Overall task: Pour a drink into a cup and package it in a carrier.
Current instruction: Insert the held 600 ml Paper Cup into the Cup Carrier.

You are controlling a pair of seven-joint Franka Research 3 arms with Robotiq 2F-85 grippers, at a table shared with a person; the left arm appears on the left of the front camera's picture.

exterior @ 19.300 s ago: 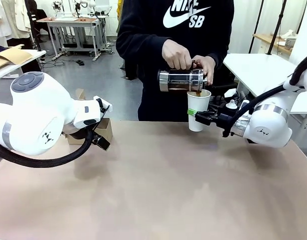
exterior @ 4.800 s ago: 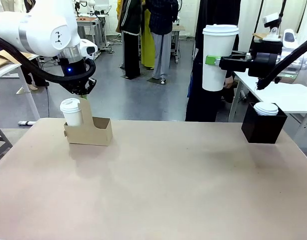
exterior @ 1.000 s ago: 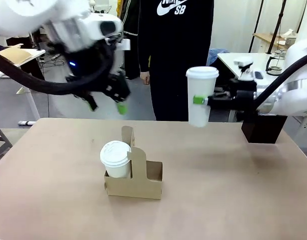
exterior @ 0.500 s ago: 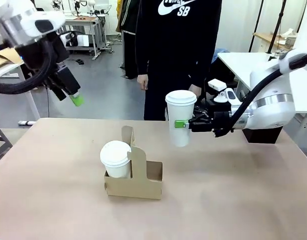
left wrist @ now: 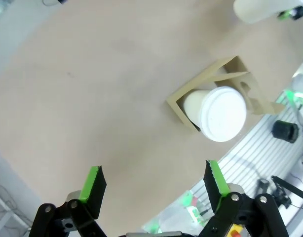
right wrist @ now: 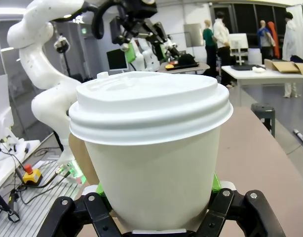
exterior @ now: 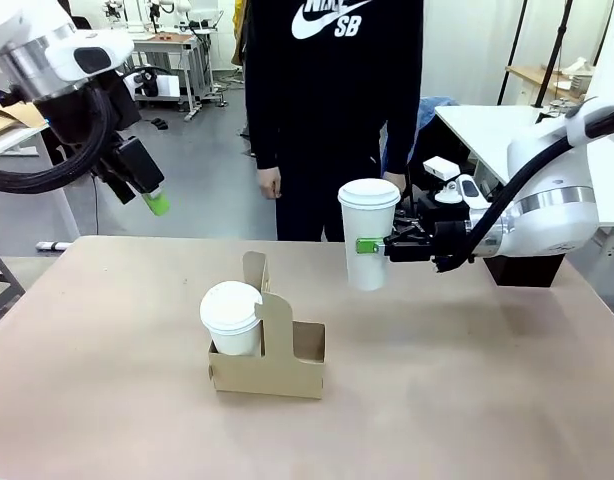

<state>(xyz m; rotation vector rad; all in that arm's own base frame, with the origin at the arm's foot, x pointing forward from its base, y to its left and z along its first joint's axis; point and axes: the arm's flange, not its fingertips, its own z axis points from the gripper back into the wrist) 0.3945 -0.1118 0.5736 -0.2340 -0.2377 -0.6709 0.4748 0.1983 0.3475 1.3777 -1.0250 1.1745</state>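
Observation:
My right gripper (exterior: 370, 245) is shut on a white lidded paper cup (exterior: 368, 234), held upright in the air above the table, right of the carrier. In the right wrist view the cup (right wrist: 151, 153) stands close between the fingers. The brown cardboard carrier (exterior: 270, 362) rests at mid-table with a second lidded cup (exterior: 231, 315) in its left hole; the right hole has nothing in it. My left gripper (exterior: 147, 190) hangs open high at the far left, away from the carrier. From above, the left wrist view looks down on the carrier (left wrist: 216, 88) and its cup (left wrist: 220, 113); the left gripper (left wrist: 154, 180) holds nothing.
A person in a black hoodie (exterior: 332, 110) stands at the far side of the table, one hand (exterior: 269, 182) hanging down. A black square box (exterior: 527, 268) sits at the back right behind my right arm. Bare tabletop (exterior: 467, 400) lies in front.
Over the last second my right gripper kept the lidded cup at about the same spot, shifting it slightly right. My left gripper swung up and away to the far left. The person shifted left.

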